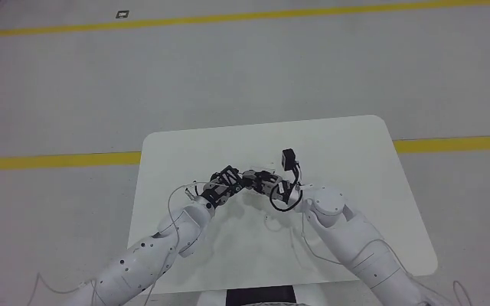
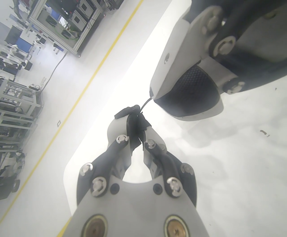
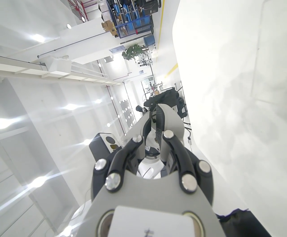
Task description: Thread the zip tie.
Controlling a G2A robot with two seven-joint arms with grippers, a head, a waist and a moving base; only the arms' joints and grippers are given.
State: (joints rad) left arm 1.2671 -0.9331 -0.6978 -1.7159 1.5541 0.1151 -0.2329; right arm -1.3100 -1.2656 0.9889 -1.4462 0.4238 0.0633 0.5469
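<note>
The left gripper (image 2: 137, 122) is clamped tight on the thin black zip tie (image 2: 145, 103). The right gripper (image 2: 152, 96) pinches its slender tail between cross-hatched rubber pads (image 2: 190, 89).

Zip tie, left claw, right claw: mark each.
left claw (image 2: 137, 126): left wrist view, between its tips.
right claw (image 2: 153, 97): left wrist view, between its tips.
zip tie (image 2: 126, 110): left wrist view, black end jutting out.

A pale grey floor (image 1: 230, 76) is crossed by two yellow lines (image 1: 230, 17), and a small dark-edged plate (image 1: 122, 14) is seen on it beside the farther one. A white, round-cornered surface (image 1: 344, 145) is stood there. Metal-framed equipment racks (image 2: 60, 20), blue shelving (image 3: 132, 22) and a leafy plant (image 3: 132, 51) are lit by bright ceiling lights (image 3: 70, 107).
</note>
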